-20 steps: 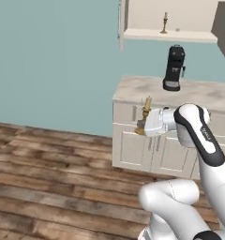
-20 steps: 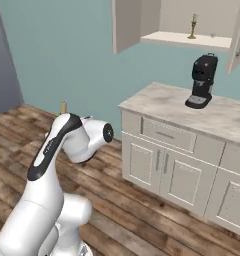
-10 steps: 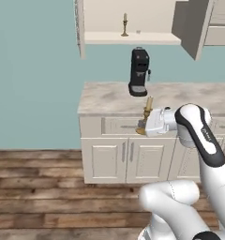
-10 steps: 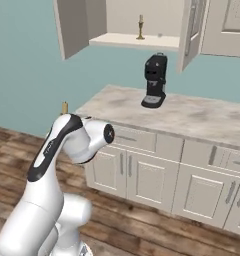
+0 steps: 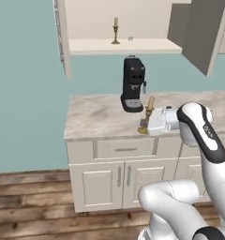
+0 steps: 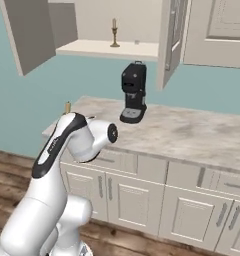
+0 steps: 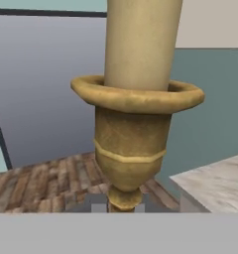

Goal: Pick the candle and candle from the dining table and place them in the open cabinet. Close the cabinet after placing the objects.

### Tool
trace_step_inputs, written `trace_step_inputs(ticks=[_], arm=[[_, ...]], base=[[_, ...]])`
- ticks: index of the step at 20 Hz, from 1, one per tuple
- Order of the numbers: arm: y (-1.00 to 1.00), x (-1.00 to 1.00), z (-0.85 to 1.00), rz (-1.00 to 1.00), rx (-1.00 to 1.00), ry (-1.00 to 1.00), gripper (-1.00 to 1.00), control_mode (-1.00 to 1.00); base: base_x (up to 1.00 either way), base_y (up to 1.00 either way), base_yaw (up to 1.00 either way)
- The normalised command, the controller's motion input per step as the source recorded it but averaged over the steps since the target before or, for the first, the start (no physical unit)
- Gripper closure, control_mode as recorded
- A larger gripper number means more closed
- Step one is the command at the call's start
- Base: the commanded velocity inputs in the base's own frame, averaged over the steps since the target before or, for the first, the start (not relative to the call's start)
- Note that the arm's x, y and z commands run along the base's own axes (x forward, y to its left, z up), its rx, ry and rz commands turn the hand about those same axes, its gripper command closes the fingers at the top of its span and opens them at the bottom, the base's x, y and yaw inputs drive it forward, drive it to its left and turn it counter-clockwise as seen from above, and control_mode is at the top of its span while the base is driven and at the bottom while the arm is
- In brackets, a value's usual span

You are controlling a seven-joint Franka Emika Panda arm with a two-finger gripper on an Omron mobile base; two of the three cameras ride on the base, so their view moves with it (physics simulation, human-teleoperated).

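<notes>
One candle (image 7: 136,99), pale yellow in a brass candlestick, stands upright in my gripper (image 7: 123,204), which is shut on its thin stem. In the left base view the held candle (image 5: 150,105) hangs at the gripper (image 5: 146,120) over the front of the marble counter. From the right, just its tip (image 6: 68,107) pokes up behind my arm. The other candle (image 5: 116,31) (image 6: 114,33) stands on the cream shelf of the open cabinet (image 5: 133,46) (image 6: 92,48), above and beyond the hand. The dining table is out of view.
A black coffee machine (image 5: 133,84) (image 6: 133,93) stands on the marble counter (image 5: 95,119) (image 6: 192,137), right under the cabinet shelf. The cabinet's doors (image 5: 204,35) (image 6: 31,31) swing out on both sides. Cream cupboards (image 5: 109,176) sit below, over a wooden floor.
Both base views have shifted sideways and closer, so the counter and open cabinet now sit in front of me. The candle stays in the shut gripper.
</notes>
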Motion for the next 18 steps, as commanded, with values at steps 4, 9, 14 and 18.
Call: trace_step_inputs(ticks=[4, 9, 14, 18], arm=[[0.00, 0.00, 0.00, 0.00, 0.00, 0.00, 1.00, 1.00], [0.00, 0.00, 0.00, 0.00, 0.00, 0.00, 1.00, 1.00], [0.00, 0.00, 0.00, 0.00, 0.00, 0.00, 1.00, 1.00], [0.00, 0.00, 0.00, 0.00, 0.00, 0.00, 1.00, 1.00]], base=[[0.51, 0.47, -0.16], [0.51, 0.59, -0.09], [0.61, 0.01, -0.06], [0.52, -0.34, -0.04]])
